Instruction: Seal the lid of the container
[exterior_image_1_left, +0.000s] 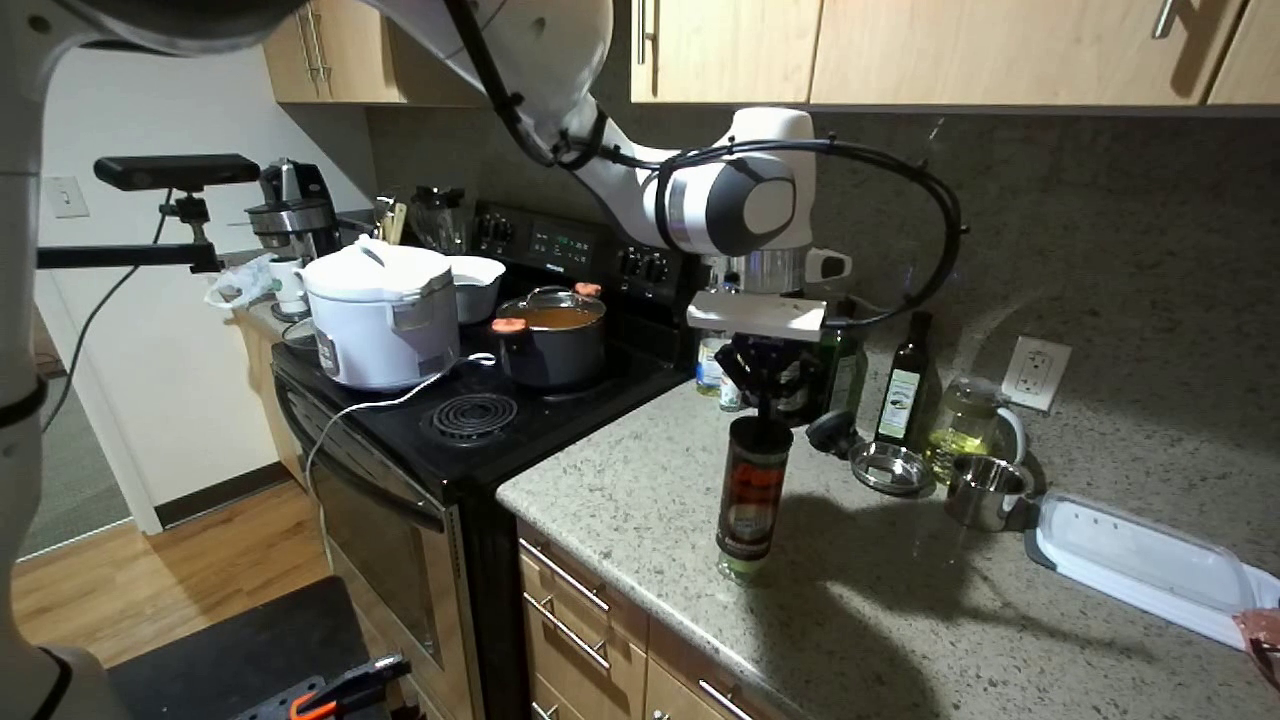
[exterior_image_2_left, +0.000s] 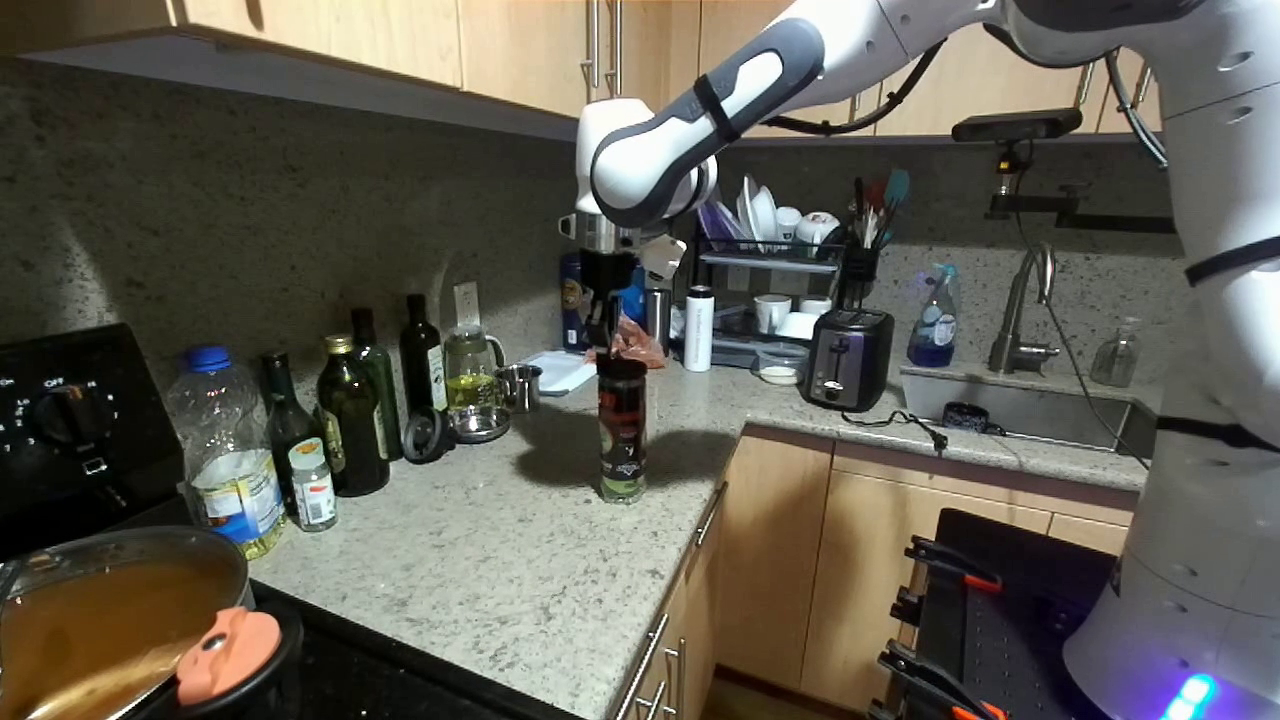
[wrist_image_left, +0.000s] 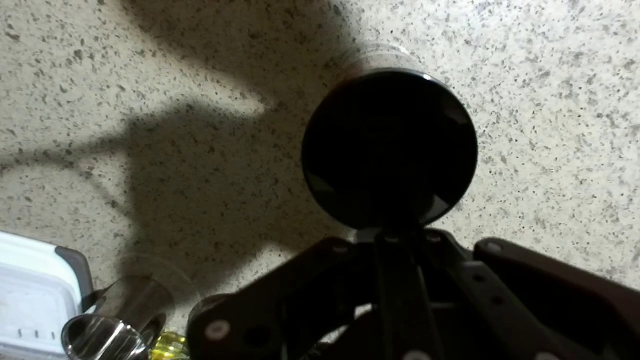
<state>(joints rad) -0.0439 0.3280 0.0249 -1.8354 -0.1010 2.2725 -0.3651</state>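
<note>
At the left in an exterior view, a white cooker (exterior_image_1_left: 385, 325) and then a dark pot (exterior_image_1_left: 560, 355) sit on the stove (exterior_image_1_left: 540, 415), well apart from the work. Next comes the jar (exterior_image_1_left: 752, 500), upright on the tabletop (exterior_image_1_left: 620, 500) near its front edge, with its lid (wrist_image_left: 387, 130) on top, nearly black in this light; whether it is fully seated I cannot tell. The tool (exterior_image_1_left: 765, 413) is clenched on nothing and points down, its tips at the lid or just above it; contact does not show. They seem to sit toward one side of the lid rather than over its middle, so a push there could set it crooked or topple the jar, and with the edge so near, a skidding jar might go over. Too much force could send the tips off the glossy top; too little would leave the seal loose. If the lid needs turning, joined tips would probably find no hold. Farther right come an oil bottle (exterior_image_1_left: 899, 400), a glass jug (exterior_image_1_left: 962, 435) and a metal cup (exterior_image_1_left: 985, 492), then a plastic box (exterior_image_1_left: 1140, 555); a jar knocked that way could strike the cup.
</note>
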